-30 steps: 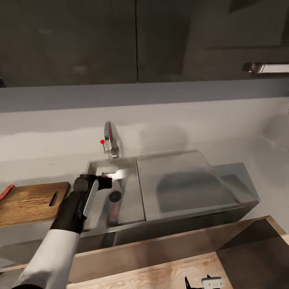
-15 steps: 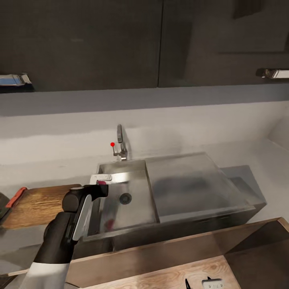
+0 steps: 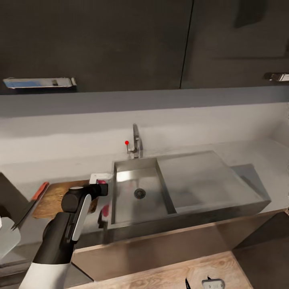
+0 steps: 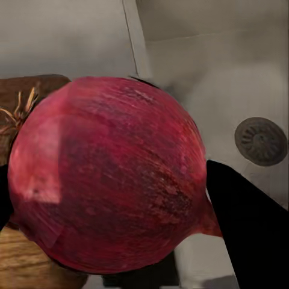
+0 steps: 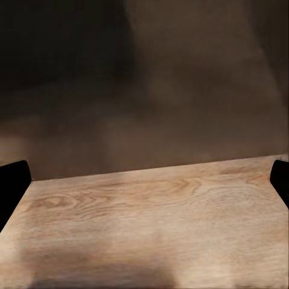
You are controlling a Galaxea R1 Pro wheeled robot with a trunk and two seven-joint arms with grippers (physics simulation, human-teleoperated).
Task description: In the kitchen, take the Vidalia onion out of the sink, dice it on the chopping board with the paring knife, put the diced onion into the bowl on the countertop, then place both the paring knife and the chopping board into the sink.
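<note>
My left gripper (image 3: 102,188) is shut on the Vidalia onion (image 4: 108,174), a big red-skinned bulb pinched between the black fingers (image 4: 247,229). It hangs just left of the sink (image 3: 200,180) rim, over the right end of the chopping board (image 3: 54,197). The basin's drain (image 4: 260,140) lies off to one side. The paring knife (image 3: 33,202) lies along the board's left edge, red handle toward the wall. A corner of the white bowl (image 3: 6,239) sits on the countertop (image 3: 60,168) at far left. My right gripper (image 5: 144,180) is open and low over wooden floor.
The chrome tap (image 3: 137,146) with its red knob (image 3: 127,142) stands behind the basin. The flat drainboard (image 3: 200,176) extends to the right. Dark wall cabinets (image 3: 120,40) hang above the counter. Wooden floor (image 3: 180,273) lies in front of the base cabinets.
The head camera has shifted, sliding the scene to the right. My left gripper has carried the onion out of the basin to its left rim, beside the board.
</note>
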